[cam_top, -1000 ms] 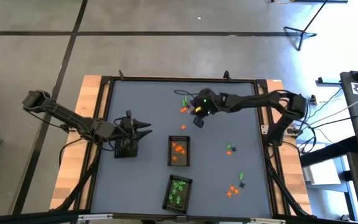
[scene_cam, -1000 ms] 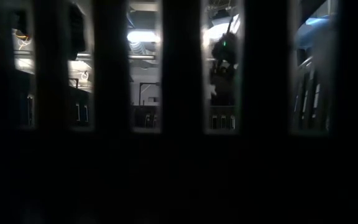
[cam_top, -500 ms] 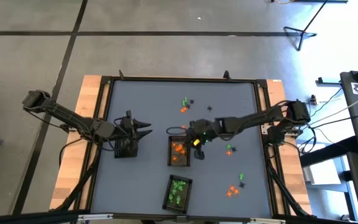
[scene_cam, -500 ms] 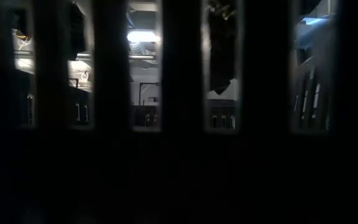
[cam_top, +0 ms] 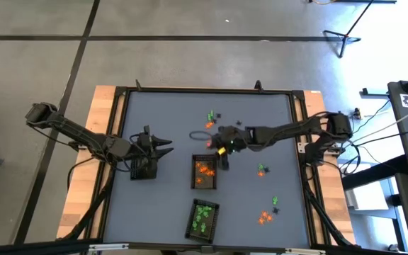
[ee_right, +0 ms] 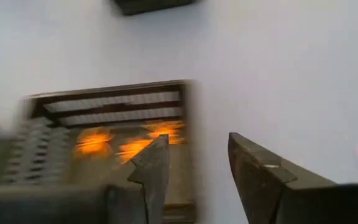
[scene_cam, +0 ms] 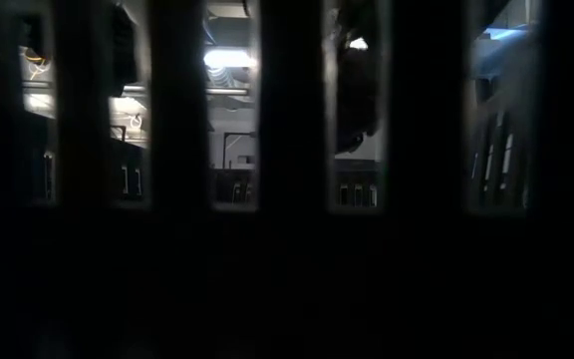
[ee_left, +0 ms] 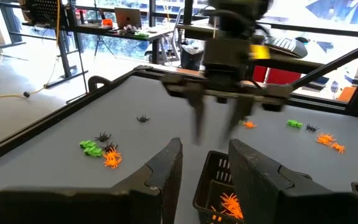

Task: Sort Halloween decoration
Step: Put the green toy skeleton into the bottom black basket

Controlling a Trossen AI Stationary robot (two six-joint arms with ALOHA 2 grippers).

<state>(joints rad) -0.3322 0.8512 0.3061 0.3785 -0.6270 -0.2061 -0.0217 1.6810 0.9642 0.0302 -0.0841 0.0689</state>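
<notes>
Tiny orange, green and black Halloween decoration pieces lie in loose groups on the grey table: one at the far middle (cam_top: pixel 211 119), a green one (cam_top: pixel 261 170), and a group at the near right (cam_top: pixel 265 215). The orange tray (cam_top: pixel 204 173) holds orange pieces (ee_right: pixel 93 142). The green tray (cam_top: pixel 202 218) holds green ones. My right gripper (ee_right: pixel 194 163) hangs open above the orange tray's far right corner, with nothing between its fingers. My left gripper (cam_top: pixel 164 146) waits open at the left, above a dark tray (cam_top: pixel 144 168).
A raised black frame (cam_top: pixel 299 142) borders the table. The left wrist view looks across at my right gripper (ee_left: pixel 218 121), with trinkets on the table's far side (ee_left: pixel 102 151). The low view is almost wholly dark behind bars.
My right gripper has gone from the far-middle group of trinkets toward the table's near edge, reaching the orange tray's right rim. It has then drawn back a little toward the far edge.
</notes>
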